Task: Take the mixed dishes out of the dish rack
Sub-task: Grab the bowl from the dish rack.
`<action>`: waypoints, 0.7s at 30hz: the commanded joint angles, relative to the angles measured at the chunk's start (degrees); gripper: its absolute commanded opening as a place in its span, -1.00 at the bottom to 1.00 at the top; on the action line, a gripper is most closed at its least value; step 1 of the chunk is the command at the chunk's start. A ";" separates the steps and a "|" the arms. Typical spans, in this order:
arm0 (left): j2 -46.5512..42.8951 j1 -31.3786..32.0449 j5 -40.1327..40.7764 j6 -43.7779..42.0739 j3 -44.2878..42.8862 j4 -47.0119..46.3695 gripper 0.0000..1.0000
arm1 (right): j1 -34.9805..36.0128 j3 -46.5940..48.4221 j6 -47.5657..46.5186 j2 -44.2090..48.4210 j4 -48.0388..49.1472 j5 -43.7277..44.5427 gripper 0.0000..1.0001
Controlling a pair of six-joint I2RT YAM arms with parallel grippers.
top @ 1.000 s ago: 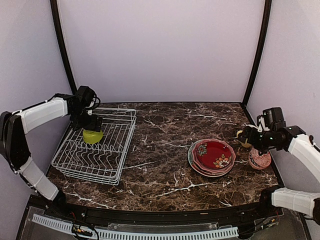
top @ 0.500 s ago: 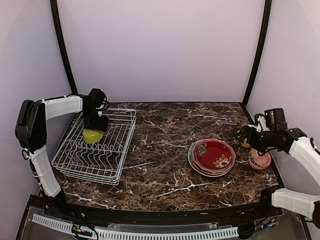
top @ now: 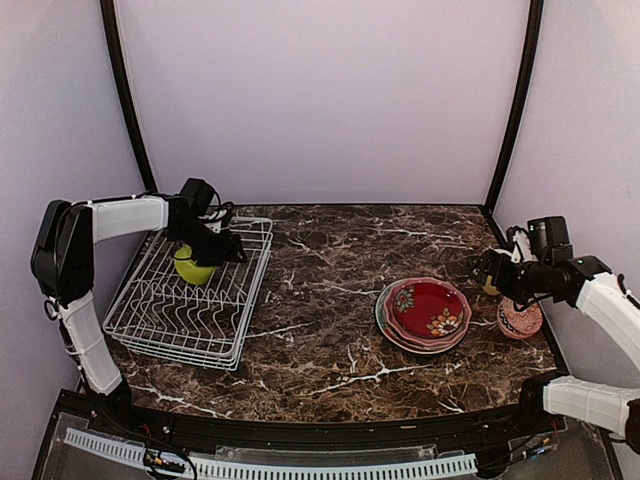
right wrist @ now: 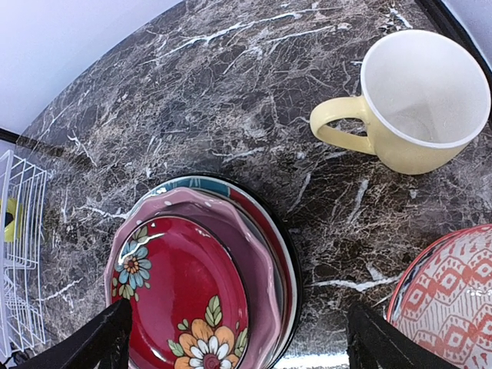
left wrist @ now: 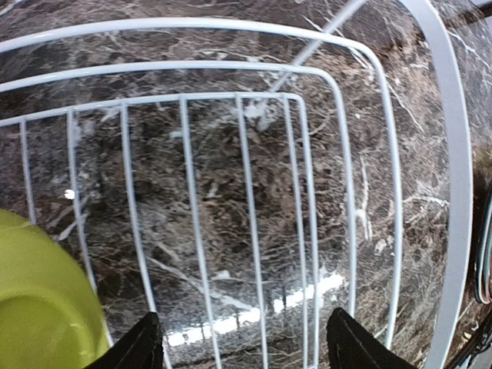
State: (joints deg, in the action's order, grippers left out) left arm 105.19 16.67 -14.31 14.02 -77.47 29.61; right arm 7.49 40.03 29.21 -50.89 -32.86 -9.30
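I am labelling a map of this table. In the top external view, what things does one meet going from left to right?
dish rack → stack of plates → red-white bowl. The lime-green bowl lies inside the rack, so it has no separate place.

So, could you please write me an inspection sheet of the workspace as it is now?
Surface: dark marble table with white veins.
Job's things: the white dish rack at the left holds only a lime-green bowl. At the right, on the table, are the stacked plates with a red floral one on top, an upright pale yellow mug and a red-white bowl.
Clutter: nothing seen.
Grippers: left gripper is open over the rack floor, with the bowl beside it. Right gripper is open above the plates and empty.
Cables: black loops at the left wrist, off the dishes.
Surroundings: plain lilac walls and black corner poles.
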 commanded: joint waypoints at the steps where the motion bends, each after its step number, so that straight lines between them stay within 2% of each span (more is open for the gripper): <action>1: -3.66 0.90 -6.49 -0.10 0.94 -0.52 0.48 | 0.20 -0.50 0.40 -0.31 1.42 -0.66 0.87; 5: -6.06 1.45 -8.65 -1.64 0.85 -0.06 0.60 | 0.16 -1.84 0.65 -0.10 3.03 -1.17 0.87; 8: -9.29 1.57 -7.39 -1.33 1.32 0.54 0.68 | 0.17 -1.45 1.10 -0.73 2.48 -1.47 0.87; 11: -12.94 1.11 -2.27 -0.59 2.88 -0.31 0.80 | 0.20 -2.03 0.90 -0.53 3.12 -1.55 0.87; 16: -17.72 -2.17 1.96 1.68 5.28 -0.87 0.84 | 0.16 -2.16 0.87 -0.06 2.84 -1.20 0.88; 21: -15.15 -4.21 11.83 2.65 3.38 4.82 0.90 | 0.16 -2.91 1.08 0.40 3.32 -1.65 0.88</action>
State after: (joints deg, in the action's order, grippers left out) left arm 88.27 14.20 -11.07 15.07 -73.80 29.21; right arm 7.49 38.20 29.69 -51.37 -31.44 -10.50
